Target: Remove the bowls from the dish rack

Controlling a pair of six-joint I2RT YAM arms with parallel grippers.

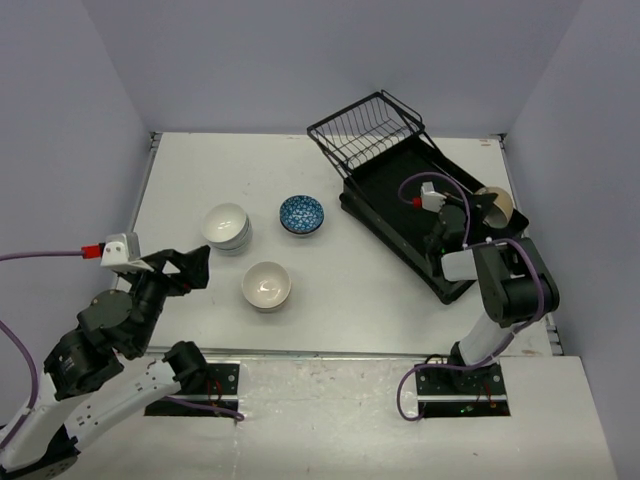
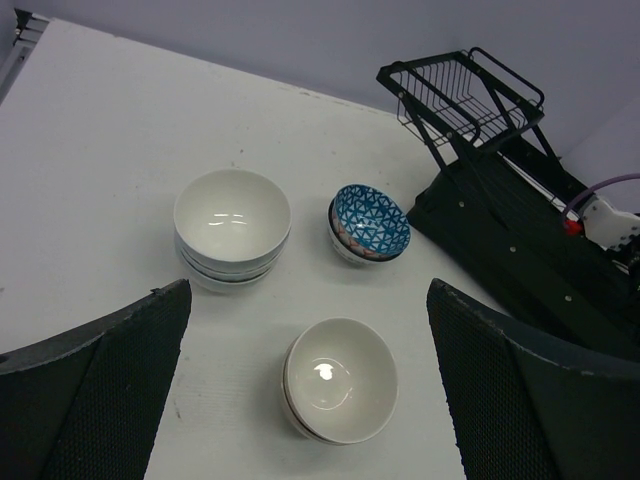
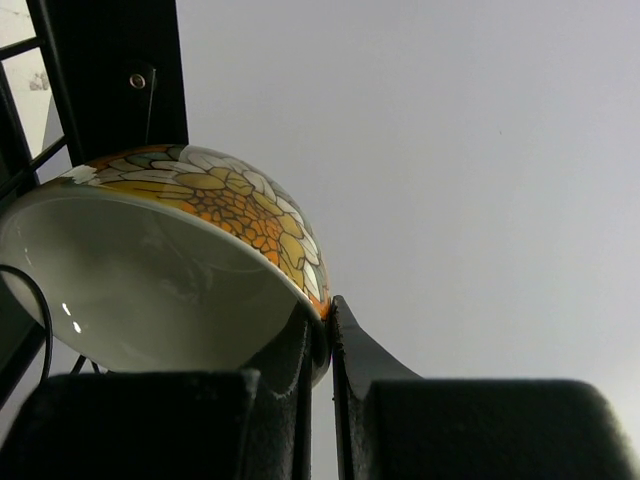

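Right jaws pinch an orange-patterned bowl (image 3: 235, 215) (seemingly over the rack (image 1: 392, 186)); left jaws gape empty.

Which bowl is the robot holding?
The yellow-orange flowery bowl, pinched at its rim by the right gripper. The other bowls sit on the table.

bowls (image 1: 266, 283) cluster centre, dish rack (image 1: 392, 195) fills right

I'm running this from a lab test cell. A white table (image 1: 350, 300) is boxed in by plain grey-lilac panels (image 1: 300, 60) on its left, far and right sides. Black mounting plates (image 1: 480, 395) are bolted along the near edge, and purple cables (image 1: 40, 255) trail loose.
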